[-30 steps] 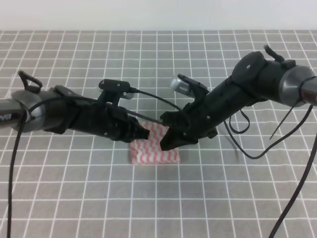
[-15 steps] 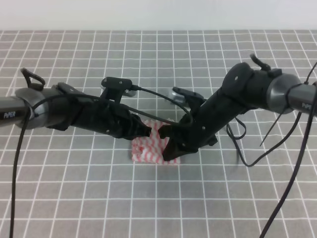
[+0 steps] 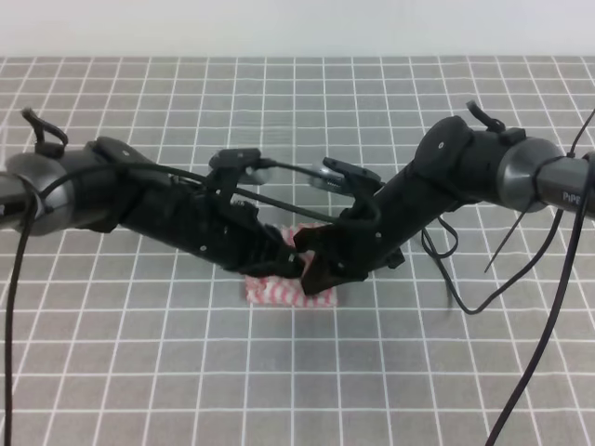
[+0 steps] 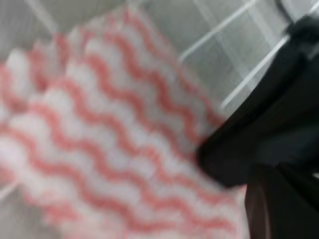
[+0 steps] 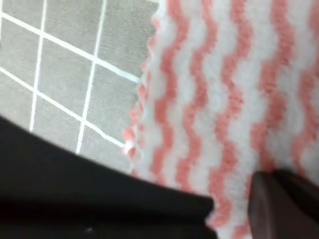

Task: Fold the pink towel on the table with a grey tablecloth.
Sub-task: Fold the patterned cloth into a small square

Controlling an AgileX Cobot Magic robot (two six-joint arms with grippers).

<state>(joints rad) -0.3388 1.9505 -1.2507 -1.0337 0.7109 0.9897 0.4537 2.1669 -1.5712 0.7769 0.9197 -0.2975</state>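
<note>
The left gripper [image 3: 286,263] is brought low over the pink towel [image 3: 279,290], mid-table on the grey tablecloth [image 3: 139,372], apparently to carry an edge over. Opposite, the right gripper [image 3: 311,269] is pressed close. Neither pincer's state can be told.

Both arms are matte black, built of chunky jointed housings. The left arm [image 3: 139,209] has a rounded dark-grey shoulder segment with faint white lettering near the picture's edge, and a small black camera bracket on top. The right arm [image 3: 437,186] ends in a glossy grey cylinder marked with white letters, and carries a silvery camera module [image 3: 337,177]. Thin black cables [image 3: 548,307] loop loosely off both arms; one stretches between the two wrists.
</note>
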